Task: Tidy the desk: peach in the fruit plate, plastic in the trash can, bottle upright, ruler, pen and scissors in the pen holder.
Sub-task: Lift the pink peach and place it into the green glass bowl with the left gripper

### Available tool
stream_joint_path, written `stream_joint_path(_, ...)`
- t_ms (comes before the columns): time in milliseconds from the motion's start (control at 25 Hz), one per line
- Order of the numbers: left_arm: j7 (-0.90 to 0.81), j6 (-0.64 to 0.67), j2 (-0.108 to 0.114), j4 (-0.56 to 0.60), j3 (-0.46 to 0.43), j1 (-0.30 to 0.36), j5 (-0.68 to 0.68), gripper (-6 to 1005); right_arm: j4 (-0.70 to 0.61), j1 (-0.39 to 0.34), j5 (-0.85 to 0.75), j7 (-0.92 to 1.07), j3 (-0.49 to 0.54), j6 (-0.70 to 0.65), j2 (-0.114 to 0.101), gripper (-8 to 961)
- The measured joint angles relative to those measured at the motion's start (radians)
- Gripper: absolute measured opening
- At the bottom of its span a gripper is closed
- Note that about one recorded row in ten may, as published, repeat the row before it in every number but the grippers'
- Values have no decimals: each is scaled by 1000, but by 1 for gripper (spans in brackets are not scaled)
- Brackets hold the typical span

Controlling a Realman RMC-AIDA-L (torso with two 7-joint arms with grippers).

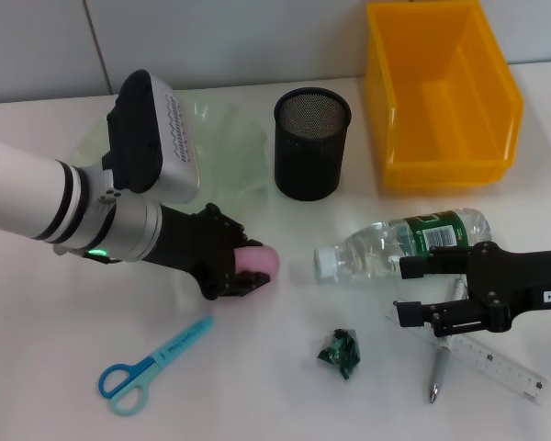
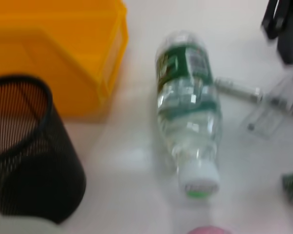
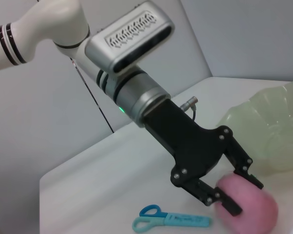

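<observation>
Left claw [image 1: 248, 268] is clamped on a round pink peach [image 1: 260, 260], just beside the pale green fruit plate [image 1: 222, 138]. Right claw [image 1: 411, 292] hovers spread apart over a ruler [image 1: 496, 361].

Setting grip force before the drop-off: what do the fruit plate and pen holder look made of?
The fruit plate looks like pale green translucent glass or plastic; its wavy rim lets the table show through. Which of the two, I cannot tell. The pen holder looks like black metal mesh, matte, with fine perforations visible. The left gripper holds the pink peach beside the plate.
</observation>
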Motion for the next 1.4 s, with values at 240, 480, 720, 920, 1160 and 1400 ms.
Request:
stream_joint_path(240,5,65,3,5,-79,18,-137,387,0,-2,0,0,0,0,0,816)
stream_joint_path(480,84,172,6,4,-272,98,-374,339,0,-6,0,0,0,0,-1,816)
stream_joint_path(720,215,74,1,-39,-333,154,-583,289,0,-6,0,0,0,2,-2,816)
stream_joint_path(920,364,-113,0,-185,-330,144,-755,238,0,-6,0,0,0,2,-4,816)
stream_joint_path(1160,401,-244,-4,-267,-321,112,-775,200,0,-5,0,0,0,2,-5,815)
stream_joint_path(1400,386,-441,-6,-342,-234,82,-787,163,0,-5,0,0,0,1,-5,815)
